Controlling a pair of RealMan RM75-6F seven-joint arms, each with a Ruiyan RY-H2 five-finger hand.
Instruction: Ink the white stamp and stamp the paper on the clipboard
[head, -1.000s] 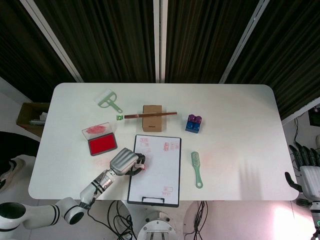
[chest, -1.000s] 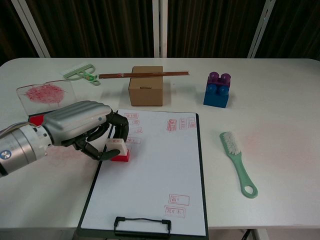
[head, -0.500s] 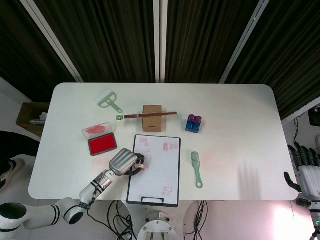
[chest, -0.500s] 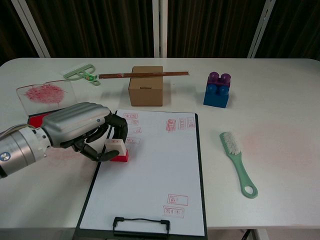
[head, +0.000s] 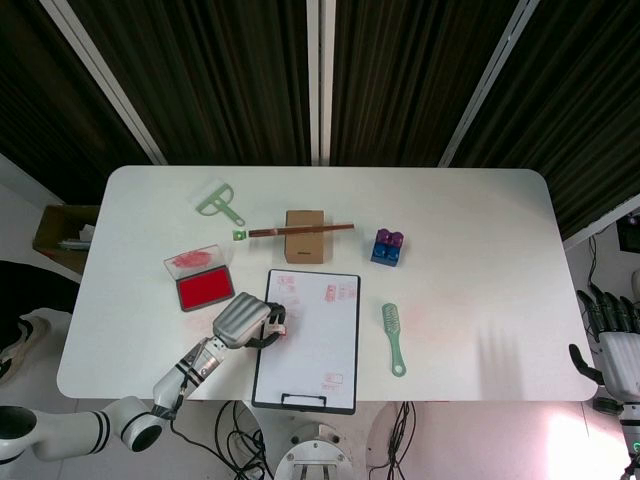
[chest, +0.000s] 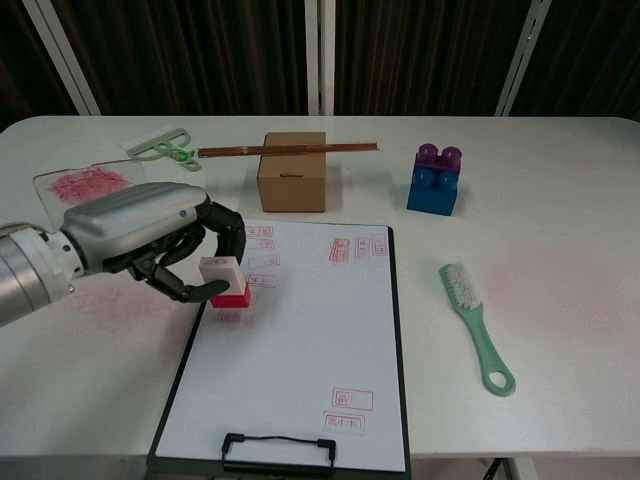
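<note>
Dark slatted wall panels are sitting behind a white table (head: 480, 230) that's picking up faint red smudges. The clipboard (chest: 180, 385) with its paper (chest: 310, 350) is lying at the near edge. The left hand (chest: 140, 240) is pinching the white stamp (chest: 224, 281) just over the paper's left margin. The right hand (head: 612, 335) is hanging off the table's right edge, fingers spread.

a small cardboard box (chest: 292, 183) stands near the middle of the white table (chest: 560, 200), with a pair of brown chopsticks (chest: 290, 150) lying across its top. to the left of it lies a pale green scraper-like tool (chest: 163, 146); in the head view a tiny green piece (head: 238, 235) sits just by the chopsticks' left end. to the right stands a blue and purple toy brick (chest: 435, 180). a green brush (chest: 472, 320) lies further forward, bristles at its far end.
</note>
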